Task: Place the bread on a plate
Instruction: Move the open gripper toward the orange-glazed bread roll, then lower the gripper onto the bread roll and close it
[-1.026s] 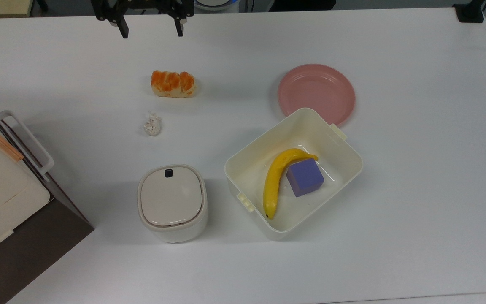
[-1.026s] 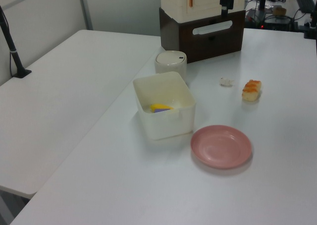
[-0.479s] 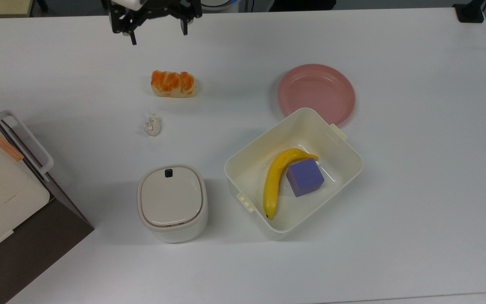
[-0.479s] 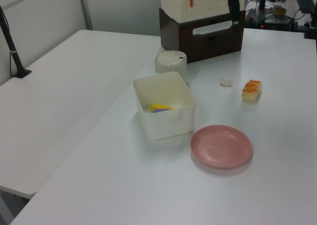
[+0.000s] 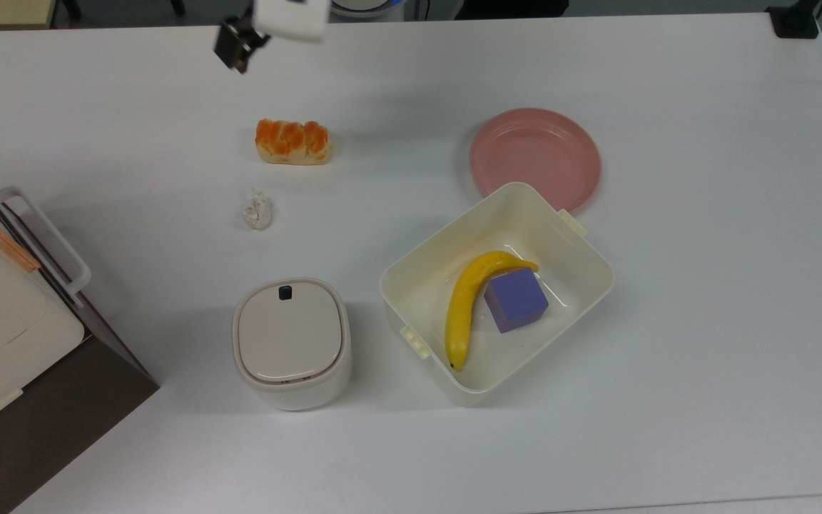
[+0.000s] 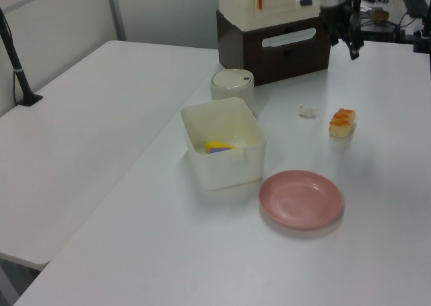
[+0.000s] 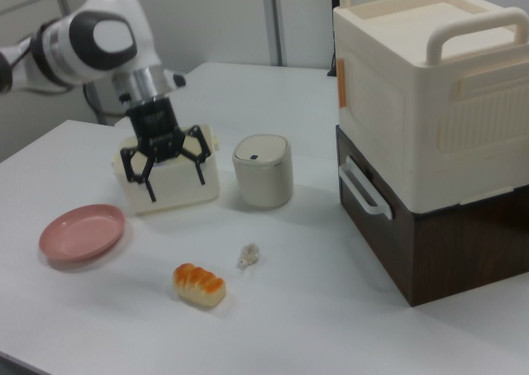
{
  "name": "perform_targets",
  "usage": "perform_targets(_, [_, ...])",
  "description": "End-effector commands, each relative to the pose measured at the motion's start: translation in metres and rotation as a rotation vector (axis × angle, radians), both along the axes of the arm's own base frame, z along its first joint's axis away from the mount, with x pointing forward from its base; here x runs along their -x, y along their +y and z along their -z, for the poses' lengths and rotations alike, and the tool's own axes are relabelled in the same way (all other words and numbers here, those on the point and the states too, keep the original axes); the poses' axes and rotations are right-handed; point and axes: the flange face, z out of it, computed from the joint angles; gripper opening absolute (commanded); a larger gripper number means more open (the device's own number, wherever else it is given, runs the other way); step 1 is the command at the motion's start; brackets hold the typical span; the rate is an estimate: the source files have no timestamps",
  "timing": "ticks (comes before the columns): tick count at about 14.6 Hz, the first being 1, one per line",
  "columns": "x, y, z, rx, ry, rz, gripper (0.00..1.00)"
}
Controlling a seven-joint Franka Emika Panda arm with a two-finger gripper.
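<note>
Currently my gripper (image 7: 174, 179) hangs wide open and empty above the table, well short of the bread (image 5: 292, 141), which lies far from the pink plate (image 5: 536, 158); a careless descent could nudge the bun aside.

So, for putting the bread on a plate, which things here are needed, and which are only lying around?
Needed:
- the bread, lying bare on the table
- the pink plate, nothing on it
- the gripper, open, above the table

Only lying around:
- cream tub with a banana and a purple block inside
- small whitish lump
- lidded round container
- stacked cream and brown boxes
</note>
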Motion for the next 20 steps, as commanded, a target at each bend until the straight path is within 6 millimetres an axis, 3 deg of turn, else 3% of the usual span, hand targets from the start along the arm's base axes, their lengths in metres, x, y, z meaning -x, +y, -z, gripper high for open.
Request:
perform_targets(1, [0.008, 0.034, 0.041, 0.055, 0.039, -0.114, 0.95])
perform_targets(5, [-0.009, 0.073, 0.113, 0.185, 0.076, -0.142, 0.91])
perform_targets(9, [0.000, 0.070, 0.159, 0.262, 0.131, -0.205, 0.90])
perform_targets(13, [0.013, 0.063, 0.193, 0.300, 0.160, -0.266, 0.90])
perform_targets(20, [0.021, 0.062, 0.222, 0.326, 0.213, -0.305, 0.84])
